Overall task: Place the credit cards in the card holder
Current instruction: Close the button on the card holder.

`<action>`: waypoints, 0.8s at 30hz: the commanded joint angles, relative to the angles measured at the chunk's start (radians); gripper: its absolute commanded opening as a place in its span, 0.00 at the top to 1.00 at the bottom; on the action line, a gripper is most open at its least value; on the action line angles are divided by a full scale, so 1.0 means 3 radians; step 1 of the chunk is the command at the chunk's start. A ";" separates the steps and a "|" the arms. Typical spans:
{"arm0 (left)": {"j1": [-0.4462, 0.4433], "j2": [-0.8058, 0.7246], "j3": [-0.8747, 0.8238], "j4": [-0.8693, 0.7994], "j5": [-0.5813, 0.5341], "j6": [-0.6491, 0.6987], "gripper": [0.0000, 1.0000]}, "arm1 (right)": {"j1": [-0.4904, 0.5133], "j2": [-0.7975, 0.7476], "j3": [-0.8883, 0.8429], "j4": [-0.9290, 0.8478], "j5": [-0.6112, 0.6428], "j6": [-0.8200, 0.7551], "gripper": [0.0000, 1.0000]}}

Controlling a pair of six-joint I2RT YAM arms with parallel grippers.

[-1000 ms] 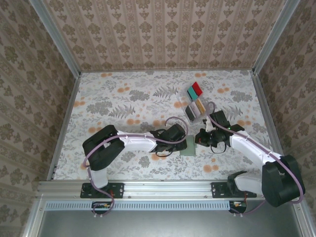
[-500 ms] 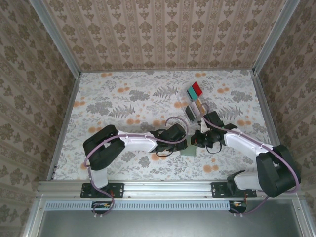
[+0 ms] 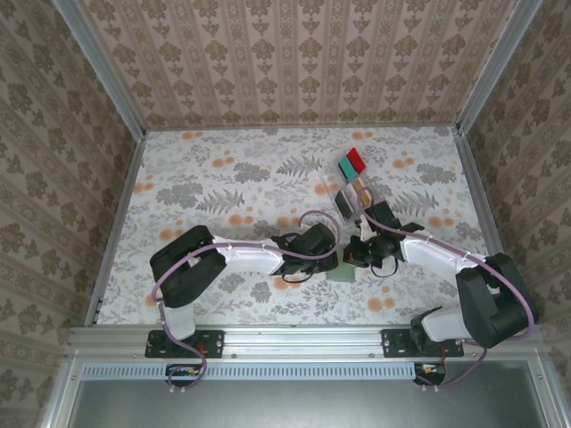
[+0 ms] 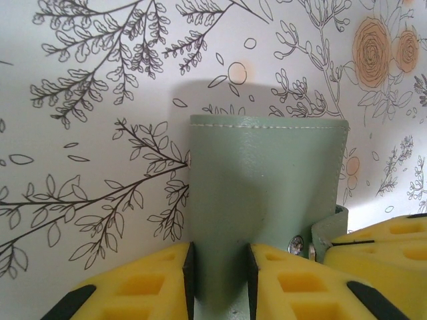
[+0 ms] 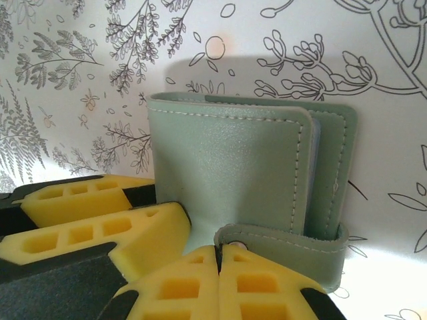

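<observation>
Floral tabletop [image 3: 223, 178]: clear tray [image 3: 331, 184] holds credit cards [image 3: 353, 162]; card holder [image 3: 341, 267] folded shut

In the left wrist view the card holder [image 4: 267, 180] runs off the bottom edge, its lower part hidden between the yellow pads [image 4: 140, 287] of the left gripper [image 4: 219, 267]. Its strap [image 5: 287, 243] ends in sight at the right gripper [image 5: 218, 257] tips. From above, the two grippers cover most of it, and the credit cards [image 3: 351, 164] are too small to count.

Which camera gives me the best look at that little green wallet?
The right wrist view: the pale green stitched leather wallet shows its cover, inner leaves and snap strap. The left wrist view gives one plain face; the top view, a small, distant green patch.
</observation>
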 commanded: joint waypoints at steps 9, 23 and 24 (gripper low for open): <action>-0.0035 0.0079 0.0005 0.0049 0.0038 -0.0049 0.73 | 0.0035 0.0176 0.0036 0.0059 -0.0096 0.0034 1.00; -0.0039 0.0084 -0.0001 0.0085 0.0038 -0.0058 0.74 | 0.0069 0.0365 0.0082 -0.0079 0.0008 -0.0041 1.00; -0.0038 0.0079 -0.0005 0.0079 0.0034 -0.0059 0.75 | 0.0076 0.0365 0.0077 -0.0102 0.0032 -0.0050 1.00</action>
